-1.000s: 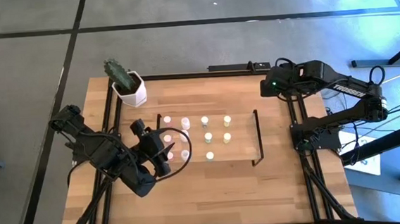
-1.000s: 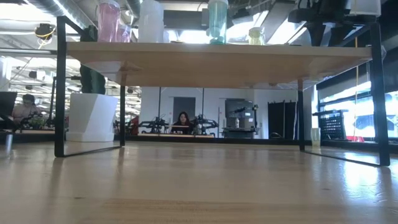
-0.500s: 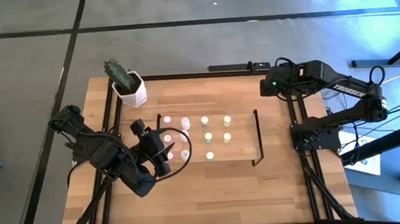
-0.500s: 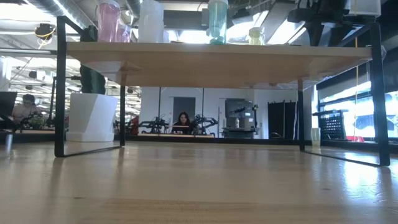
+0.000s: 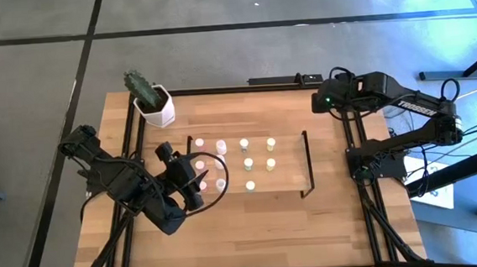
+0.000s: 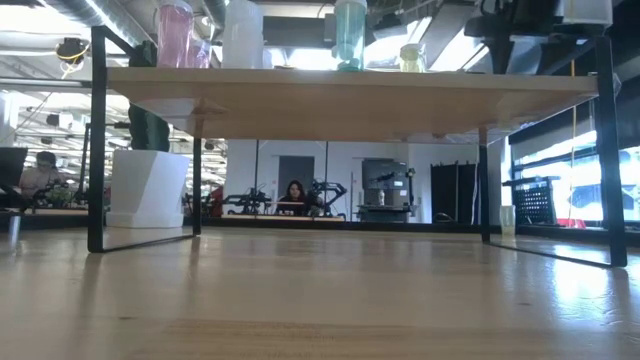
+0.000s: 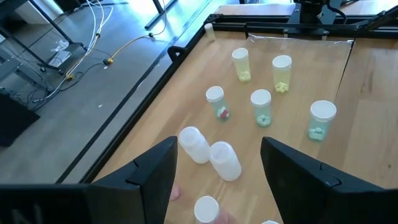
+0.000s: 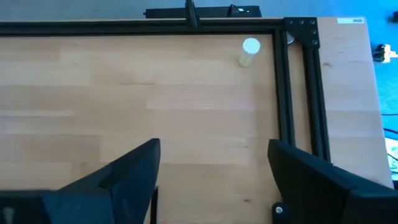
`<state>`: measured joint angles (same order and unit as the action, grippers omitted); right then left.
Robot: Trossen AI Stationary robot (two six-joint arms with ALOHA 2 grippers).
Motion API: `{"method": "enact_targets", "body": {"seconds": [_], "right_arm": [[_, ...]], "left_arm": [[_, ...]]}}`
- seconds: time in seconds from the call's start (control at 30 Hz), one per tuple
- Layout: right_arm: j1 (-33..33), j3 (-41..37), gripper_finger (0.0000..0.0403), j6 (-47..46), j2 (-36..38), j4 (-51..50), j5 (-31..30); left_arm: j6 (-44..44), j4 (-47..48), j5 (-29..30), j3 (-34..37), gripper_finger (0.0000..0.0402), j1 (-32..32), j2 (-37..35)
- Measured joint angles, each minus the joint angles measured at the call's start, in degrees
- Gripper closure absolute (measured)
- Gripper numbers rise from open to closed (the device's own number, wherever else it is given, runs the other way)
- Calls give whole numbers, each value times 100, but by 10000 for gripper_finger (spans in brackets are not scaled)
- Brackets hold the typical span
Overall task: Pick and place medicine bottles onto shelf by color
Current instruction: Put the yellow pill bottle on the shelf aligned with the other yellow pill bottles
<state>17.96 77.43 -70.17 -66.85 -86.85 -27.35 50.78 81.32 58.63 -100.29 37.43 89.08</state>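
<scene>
Shelf [image 5: 285,177] mid-table carrying eleven capped medicine bottles [image 5: 247,163] in pink, white, green and yellow columns, left gripper [image 5: 198,180] fingers apart beside the pink ones, right gripper [image 8: 211,180] spread empty at the table's far right corner, one yellow bottle [image 8: 249,51] near it.

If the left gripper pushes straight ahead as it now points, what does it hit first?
Probably the two white bottles standing upright on the light-wood shelf, just ahead of the open left gripper. Depth is uncertain; it may pass above them.
</scene>
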Motion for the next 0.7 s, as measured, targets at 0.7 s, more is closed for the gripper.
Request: {"method": "enact_targets", "body": {"seconds": [0.7], "right_arm": [[92, 0, 116, 293, -242, 2, -737]], "left_arm": [[0, 1, 2, 0, 178, 0, 0]]}}
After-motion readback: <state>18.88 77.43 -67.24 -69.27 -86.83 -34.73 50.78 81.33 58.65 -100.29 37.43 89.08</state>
